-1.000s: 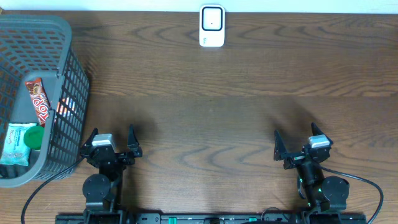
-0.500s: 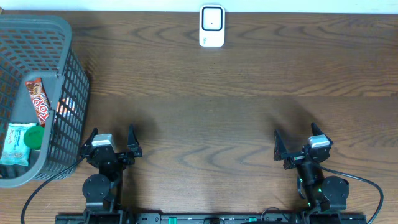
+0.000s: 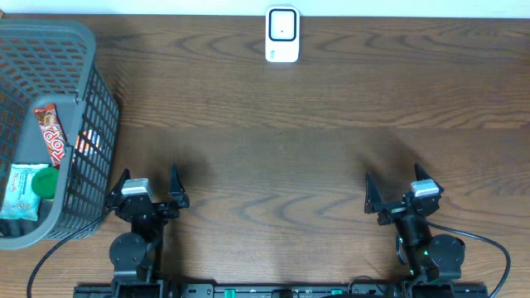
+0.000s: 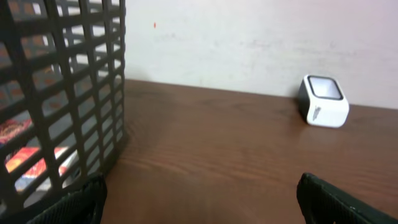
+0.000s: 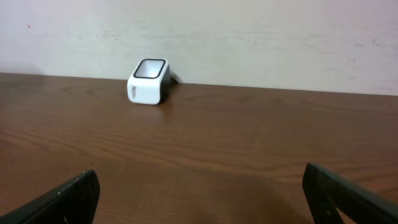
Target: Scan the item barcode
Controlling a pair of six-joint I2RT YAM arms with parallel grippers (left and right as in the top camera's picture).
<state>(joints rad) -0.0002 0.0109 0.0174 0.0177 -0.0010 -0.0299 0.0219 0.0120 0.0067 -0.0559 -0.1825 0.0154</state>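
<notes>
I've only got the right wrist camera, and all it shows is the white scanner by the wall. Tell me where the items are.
Observer: They're in a grey basket at the left side of the table.
Operator: List what's inside.
Observer: A red snack bar lies in it, with a pale green packet and a round green thing nearer the arms. I can't tell what the round thing is.
Operator: Report the left gripper.
Observer: The left gripper is open and empty, just off the basket's near corner.
</notes>
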